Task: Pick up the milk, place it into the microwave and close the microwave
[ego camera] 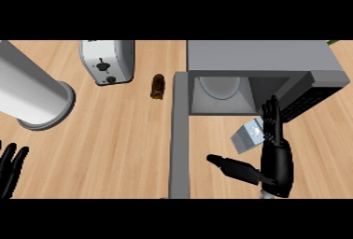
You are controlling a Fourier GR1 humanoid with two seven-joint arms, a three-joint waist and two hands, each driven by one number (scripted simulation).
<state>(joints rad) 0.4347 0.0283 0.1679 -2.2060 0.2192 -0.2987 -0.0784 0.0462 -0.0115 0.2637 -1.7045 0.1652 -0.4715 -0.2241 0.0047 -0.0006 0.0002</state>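
- The right hand (276, 158) hovers with straight fingers and thumb spread apart, holding nothing.
- The milk (249, 136) lies tilted on the surface (117, 140) just left of those fingers, before the open microwave (262, 58); the robot should likely wrap it from the side.
- The hand partly covers the carton.
- The left hand (11, 169) rests open, cut off at the edge.

One head view looks steeply down at the counter (117, 149).
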